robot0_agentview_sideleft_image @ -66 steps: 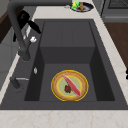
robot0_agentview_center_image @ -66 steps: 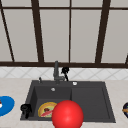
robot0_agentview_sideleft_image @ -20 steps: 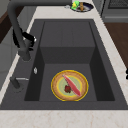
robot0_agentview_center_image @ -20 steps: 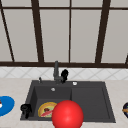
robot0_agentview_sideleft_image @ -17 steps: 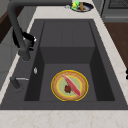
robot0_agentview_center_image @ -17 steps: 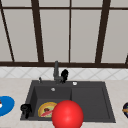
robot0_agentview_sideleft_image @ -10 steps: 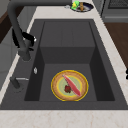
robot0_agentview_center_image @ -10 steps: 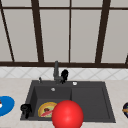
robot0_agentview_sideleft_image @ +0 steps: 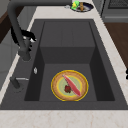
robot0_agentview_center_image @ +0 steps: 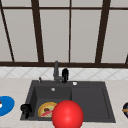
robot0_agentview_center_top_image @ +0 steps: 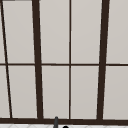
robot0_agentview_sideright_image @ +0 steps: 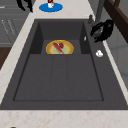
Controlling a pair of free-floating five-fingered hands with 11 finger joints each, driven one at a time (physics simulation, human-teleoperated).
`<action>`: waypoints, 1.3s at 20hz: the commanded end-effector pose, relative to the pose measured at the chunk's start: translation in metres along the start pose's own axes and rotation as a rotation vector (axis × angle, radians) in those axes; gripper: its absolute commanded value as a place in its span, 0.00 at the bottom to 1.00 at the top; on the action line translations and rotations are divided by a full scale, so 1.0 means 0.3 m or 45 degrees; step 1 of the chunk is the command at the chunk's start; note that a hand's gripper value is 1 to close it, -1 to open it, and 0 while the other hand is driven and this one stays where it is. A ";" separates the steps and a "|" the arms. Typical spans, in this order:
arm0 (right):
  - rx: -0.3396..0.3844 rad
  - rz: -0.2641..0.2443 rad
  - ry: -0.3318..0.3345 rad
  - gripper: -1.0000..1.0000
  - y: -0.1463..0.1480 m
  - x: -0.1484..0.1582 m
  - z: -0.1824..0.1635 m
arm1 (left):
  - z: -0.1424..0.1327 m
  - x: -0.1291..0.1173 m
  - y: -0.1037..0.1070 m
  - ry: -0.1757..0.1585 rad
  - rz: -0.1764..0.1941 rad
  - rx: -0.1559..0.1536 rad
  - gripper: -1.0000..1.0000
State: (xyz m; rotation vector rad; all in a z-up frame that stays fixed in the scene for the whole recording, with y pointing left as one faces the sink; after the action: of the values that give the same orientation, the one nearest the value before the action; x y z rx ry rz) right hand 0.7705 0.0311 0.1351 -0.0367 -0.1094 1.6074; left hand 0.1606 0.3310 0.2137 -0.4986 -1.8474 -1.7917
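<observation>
My right hand (robot0_agentview_center_image: 65, 74) hovers just right of the dark faucet (robot0_agentview_center_image: 56, 71) at the sink's back rim, fingers loosely curved and holding nothing; it also appears in the side views (robot0_agentview_sideleft_image: 28, 35) (robot0_agentview_sideright_image: 103, 29). My left hand (robot0_agentview_center_image: 26, 109) hangs over the sink's front left corner with relaxed fingers pointing down (robot0_agentview_sideright_image: 24, 4). A yellow plate (robot0_agentview_sideleft_image: 69, 85) with a red strip and a dark bit of food lies on the floor of the sink's left half. A big red ball (robot0_agentview_center_image: 67, 115) covers the sink's front edge in the front view.
The dark sink (robot0_agentview_sideleft_image: 67, 32) is deep on the left and shallow on the right. A blue plate (robot0_agentview_sideright_image: 50, 7) sits on the left counter, and a dark plate with food (robot0_agentview_sideleft_image: 81, 6) on the right one. A small white object (robot0_agentview_sideright_image: 99, 53) lies on the back rim.
</observation>
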 end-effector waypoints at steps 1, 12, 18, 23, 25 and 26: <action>-0.061 0.025 0.041 0.00 -0.005 -0.030 0.072 | 0.000 0.000 0.000 0.000 0.000 0.000 0.50; -0.266 0.131 0.044 0.00 0.056 -0.111 0.158 | 0.000 0.000 0.000 0.000 0.000 0.000 0.50; -0.376 0.228 0.059 0.00 0.095 -0.138 0.142 | 0.000 0.000 0.000 0.000 0.000 0.000 0.50; -0.487 0.302 0.064 0.00 0.118 -0.174 0.132 | 0.000 0.000 0.000 0.000 0.000 0.000 0.50; -0.534 0.340 0.062 0.00 0.148 -0.185 0.129 | 0.000 0.000 0.000 0.000 0.000 0.000 0.50; -0.557 0.362 0.060 0.00 0.161 -0.192 0.127 | 0.000 0.000 0.000 0.000 0.000 0.000 0.50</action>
State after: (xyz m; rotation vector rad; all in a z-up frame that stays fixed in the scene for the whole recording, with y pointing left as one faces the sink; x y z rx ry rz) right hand 0.7349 -0.0187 0.1671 -0.3665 -0.3581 1.8735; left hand 0.1606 0.3310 0.2137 -0.4986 -1.8474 -1.7917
